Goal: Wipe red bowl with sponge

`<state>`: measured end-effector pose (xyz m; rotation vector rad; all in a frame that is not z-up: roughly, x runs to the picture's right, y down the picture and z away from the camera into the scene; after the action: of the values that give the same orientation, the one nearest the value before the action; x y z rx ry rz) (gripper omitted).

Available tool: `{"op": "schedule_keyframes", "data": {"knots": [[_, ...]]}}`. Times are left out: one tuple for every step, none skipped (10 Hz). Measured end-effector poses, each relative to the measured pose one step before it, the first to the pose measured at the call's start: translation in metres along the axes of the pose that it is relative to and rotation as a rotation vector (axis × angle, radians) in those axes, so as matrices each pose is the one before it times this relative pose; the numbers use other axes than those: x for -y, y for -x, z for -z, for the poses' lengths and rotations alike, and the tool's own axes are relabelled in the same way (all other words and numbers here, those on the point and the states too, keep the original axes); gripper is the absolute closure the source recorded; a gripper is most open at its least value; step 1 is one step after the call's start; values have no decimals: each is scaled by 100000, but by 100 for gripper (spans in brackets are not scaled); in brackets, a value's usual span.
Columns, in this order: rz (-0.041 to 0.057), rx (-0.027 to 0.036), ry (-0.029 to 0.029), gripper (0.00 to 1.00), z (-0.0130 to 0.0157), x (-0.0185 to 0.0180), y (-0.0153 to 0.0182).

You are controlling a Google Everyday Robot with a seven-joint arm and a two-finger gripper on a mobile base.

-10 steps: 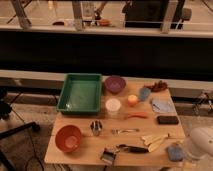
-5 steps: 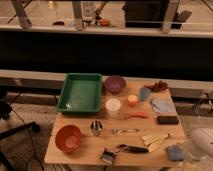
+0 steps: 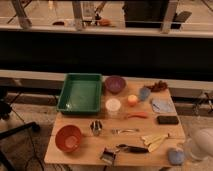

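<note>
A red bowl stands upright on the front left corner of the wooden table. A blue-grey sponge lies at the table's front right corner. My gripper shows only as a white rounded shape at the lower right edge of the camera view, just right of the sponge and far from the bowl. Nothing is seen in its hold.
A green tray sits at the back left, with a purple bowl, white cup and blue cup beside it. A metal cup, fork, black-handled tool and yellow peel lie between bowl and sponge.
</note>
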<state>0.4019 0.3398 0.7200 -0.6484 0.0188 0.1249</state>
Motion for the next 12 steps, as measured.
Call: {"op": "schedule_keyframes", "data": {"knots": [[46,-19,744,59,-214,32,17],[150,-148,1617,69,-231,-23,14],[414,310,1693,80,-384,51,-1],[669,-30,1479,90,-394,100,104],[-2,-2,118,96,112,-86,-15],[-264,41,76,100,238,-165,-106],[128,-17,18,100,9,46,46],[320,78,44,100,10,82,95],[400,1415,248,100,10,-74,72],[635,1593,-161,100,304,-130,149],[418,773,-502,100,386,-35,145],[418,601,-423,100,356,-94,127]]}}
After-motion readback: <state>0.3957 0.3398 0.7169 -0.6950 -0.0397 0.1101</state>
